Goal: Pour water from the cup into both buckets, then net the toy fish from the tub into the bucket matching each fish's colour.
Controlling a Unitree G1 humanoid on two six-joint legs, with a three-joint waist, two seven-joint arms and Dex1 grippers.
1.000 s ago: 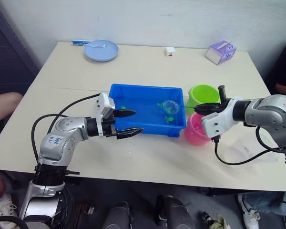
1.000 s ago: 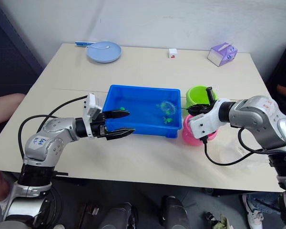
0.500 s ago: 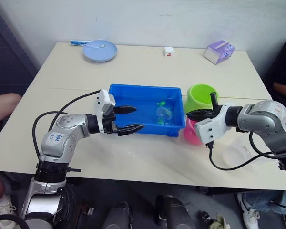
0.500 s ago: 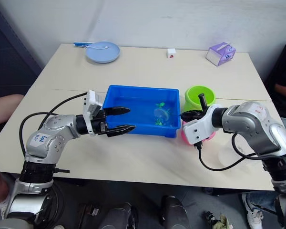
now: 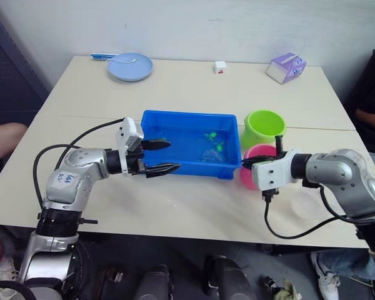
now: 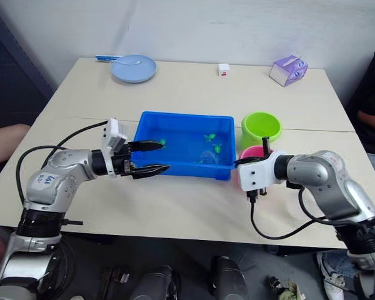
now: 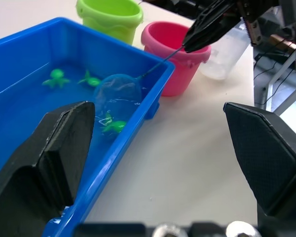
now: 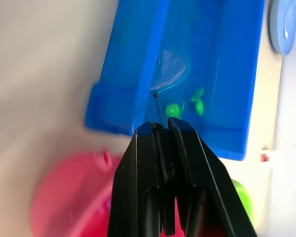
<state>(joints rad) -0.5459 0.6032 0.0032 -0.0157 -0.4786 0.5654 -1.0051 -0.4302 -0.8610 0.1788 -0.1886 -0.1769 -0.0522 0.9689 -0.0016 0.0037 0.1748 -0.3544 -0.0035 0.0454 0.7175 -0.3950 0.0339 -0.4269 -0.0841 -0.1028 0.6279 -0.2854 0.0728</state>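
The blue tub (image 5: 187, 145) sits mid-table with water and green toy fish (image 7: 55, 77) in it. The net (image 7: 117, 91) dips its hoop into the tub's right half, beside a fish (image 8: 173, 109). Its thin dark handle runs over the tub's rim to my right gripper (image 5: 245, 164), which is shut on it in front of the pink bucket (image 5: 257, 156). The green bucket (image 5: 264, 127) stands just behind the pink one. The clear cup (image 7: 222, 52) lies beyond the pink bucket in the left wrist view. My left gripper (image 5: 174, 155) hangs open at the tub's near-left edge, holding nothing.
A pale-blue plate (image 5: 130, 65), a small white block (image 5: 220, 66) and a purple box (image 5: 286, 67) stand along the table's far edge. A person sits at the right edge (image 5: 372, 103), and another person's arm (image 5: 3, 134) is at the left. Cables trail from both arms.
My right gripper has come down and towards the table's near edge, and the net hoop has sunk lower into the tub. My left gripper has drifted slightly left, still open.
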